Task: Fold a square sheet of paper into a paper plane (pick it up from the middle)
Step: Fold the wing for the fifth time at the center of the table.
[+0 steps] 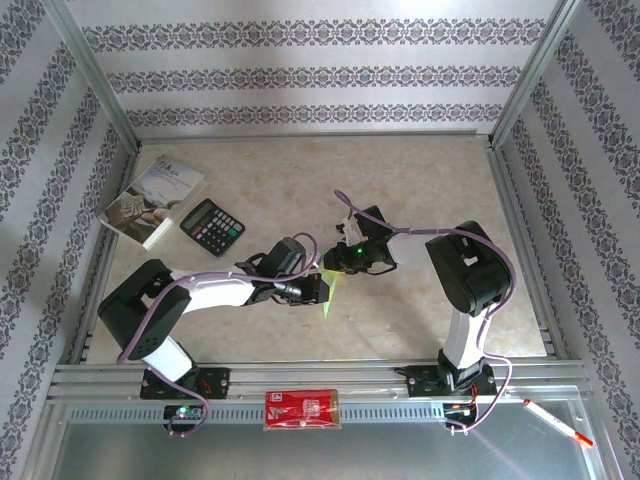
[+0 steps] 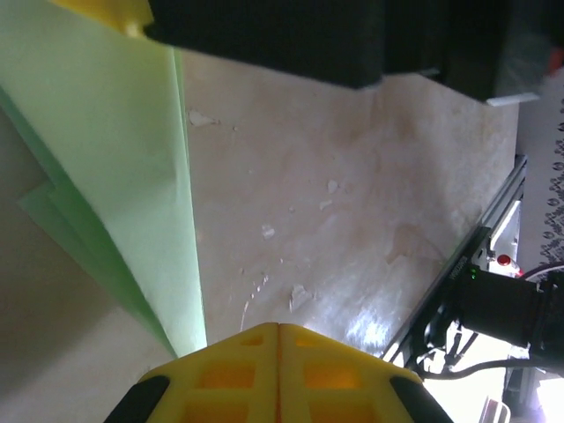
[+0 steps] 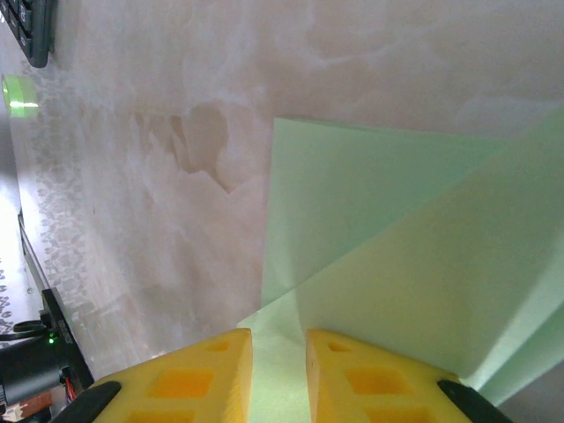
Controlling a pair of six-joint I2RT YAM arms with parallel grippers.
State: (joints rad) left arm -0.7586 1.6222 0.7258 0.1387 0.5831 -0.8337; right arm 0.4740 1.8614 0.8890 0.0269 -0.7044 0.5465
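Left pincer [image 2: 279,330] shut tight, yellow tips pressed together, nothing visibly caught between them. Thin light green sheet of paper [image 2: 115,159], folded into layers, just left of those tips on the beige marbled tabletop [image 2: 352,176]. Right pincer [image 3: 278,335] parted by a narrow slit, poised over the same sheet, green showing through the gap; contact impossible to tell. Seen from above, paper lying between both pincers, mid-tabletop.
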